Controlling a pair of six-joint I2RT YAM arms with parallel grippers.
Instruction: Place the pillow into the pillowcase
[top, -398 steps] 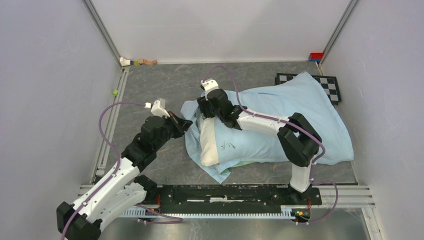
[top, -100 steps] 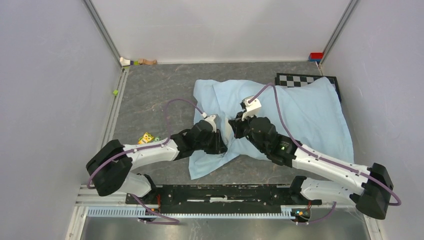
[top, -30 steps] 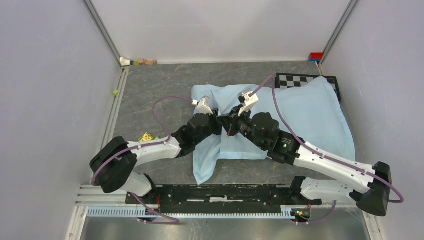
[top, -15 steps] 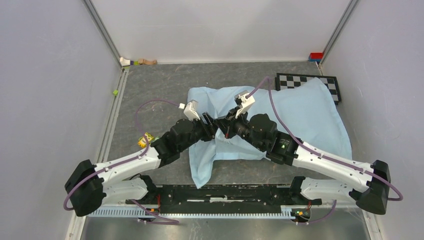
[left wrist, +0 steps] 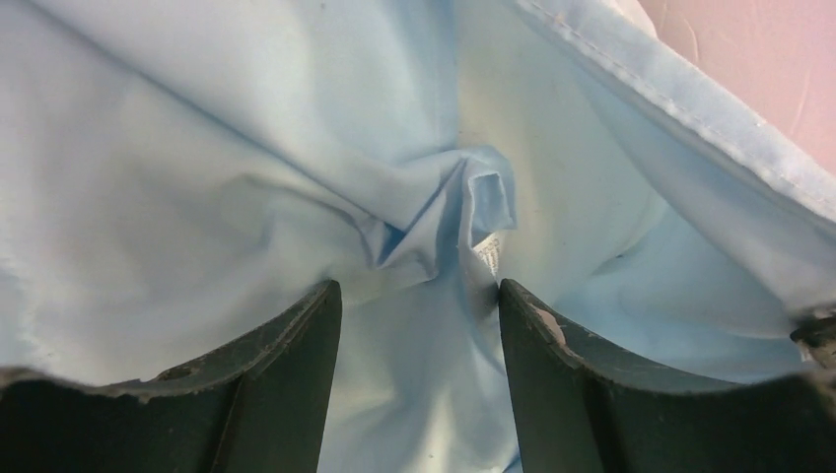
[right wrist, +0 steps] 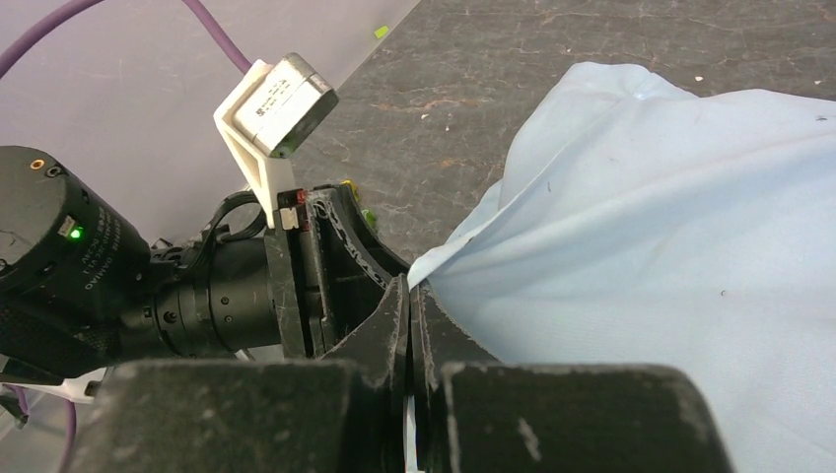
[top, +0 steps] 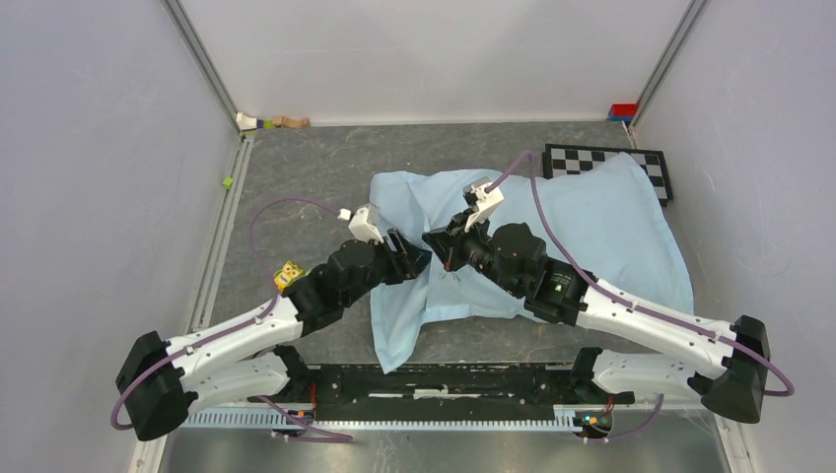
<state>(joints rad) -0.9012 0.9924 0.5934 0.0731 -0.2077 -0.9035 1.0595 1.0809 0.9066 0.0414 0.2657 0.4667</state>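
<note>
Two grippers are gathered at the left end of the pillowcase, which lies from mid-worktop toward the far right corner. The pillow is hidden, presumably inside. The jaws of the right gripper are pressed together on the hem. Those of the left gripper are spread over bunched cloth, which should be pinched deeply before any pull.

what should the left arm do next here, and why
Probably ease the left arm's fingers forward and close them on the bunched fold of the pillowcase. They stand open with that fold just ahead, between them, while the right arm's fingers are shut on the pillowcase's edge alone.
</note>
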